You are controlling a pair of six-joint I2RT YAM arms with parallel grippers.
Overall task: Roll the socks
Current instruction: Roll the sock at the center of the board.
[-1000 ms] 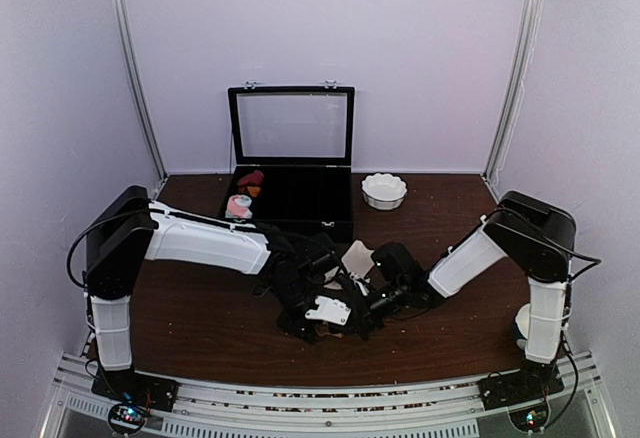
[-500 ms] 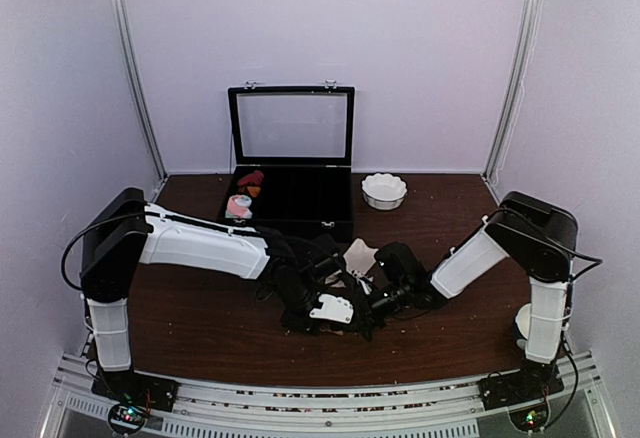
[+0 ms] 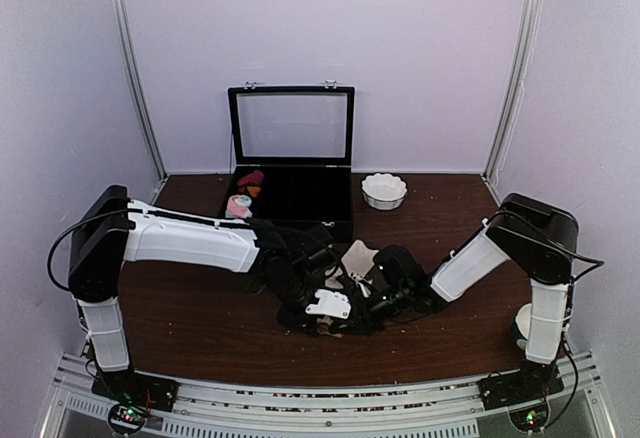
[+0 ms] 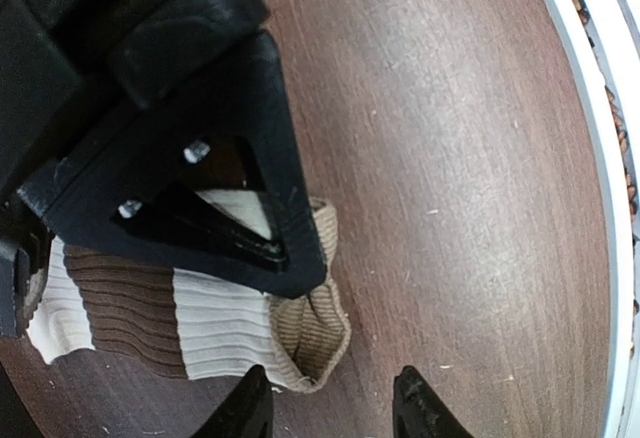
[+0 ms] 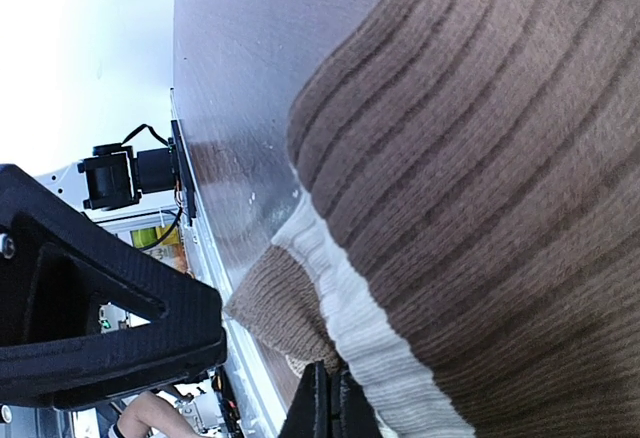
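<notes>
Top external: left arm (image 3: 190, 243) has swung its elbow out, away from the case (image 3: 290, 226); both wrists stay bunched just in front of the case. Looks like re-aiming, with the roll not started. The striped sock (image 4: 130, 303) lies flat there, its tan toe (image 4: 315, 333) right at the left gripper (image 4: 330, 413), whose jaws are spread and pinch nothing. The right gripper (image 5: 325, 398) has jaws pressed together at the white band; can't tell if fabric's caught. The cream sock (image 3: 358, 256) sits nearer the case. No readable writing.
</notes>
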